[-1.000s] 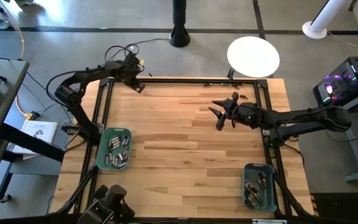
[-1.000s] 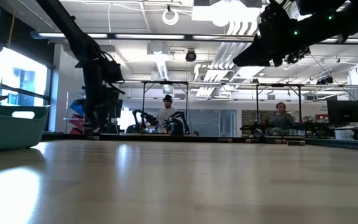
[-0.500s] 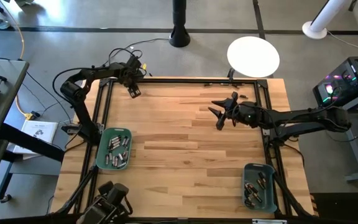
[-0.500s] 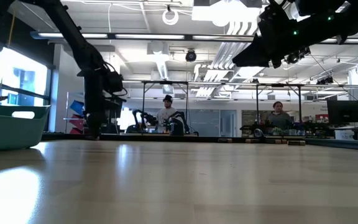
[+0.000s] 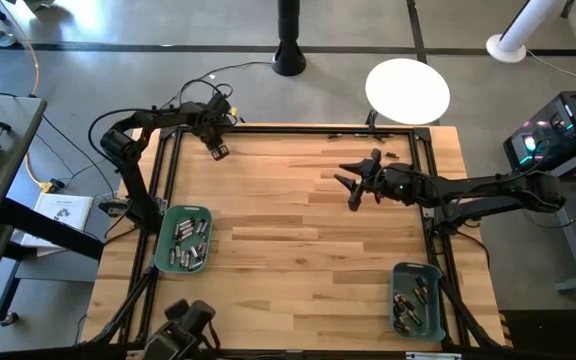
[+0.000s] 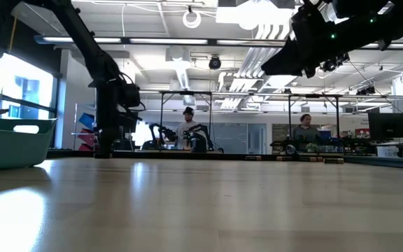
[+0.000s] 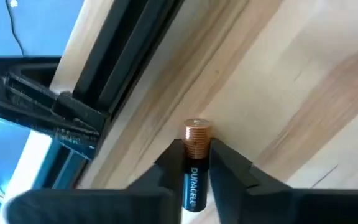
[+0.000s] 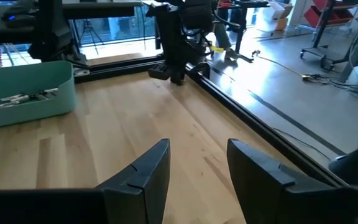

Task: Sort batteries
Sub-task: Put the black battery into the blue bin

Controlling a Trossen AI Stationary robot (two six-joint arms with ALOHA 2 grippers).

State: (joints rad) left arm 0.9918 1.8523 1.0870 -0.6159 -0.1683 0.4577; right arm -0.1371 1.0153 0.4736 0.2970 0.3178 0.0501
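Observation:
A black battery with a copper end [image 7: 196, 163] lies on the wood in the table's far left corner, next to the black frame rail [image 7: 129, 56]. My left gripper [image 5: 215, 150] points down over it and is shut on it; the low view shows that gripper [image 6: 105, 148] down at the table top. My right gripper [image 5: 353, 192] hangs above the table's far right part, open with nothing between its fingers [image 8: 197, 168]. Several more batteries lie in the two teal bins [image 5: 184, 240] [image 5: 417, 298]. My left gripper pinches the battery's black body [image 7: 193, 180] between its two fingers, one on each long side. The fingers come from above and lie across it. The copper end [image 7: 197, 134] sticks out past the fingertips. The battery lies flat on the wood.
Black frame rails [image 5: 173, 170] run along the table's edges. One teal bin stands by the left edge, the other at the near right corner. The wide middle of the wooden table [image 5: 288, 260] is bare. People sit in the room beyond the far edge [image 6: 187, 129].
My left gripper has come a little toward the table's near edge and sunk down to the table top in the far left corner, rolling about its own axis on the way.

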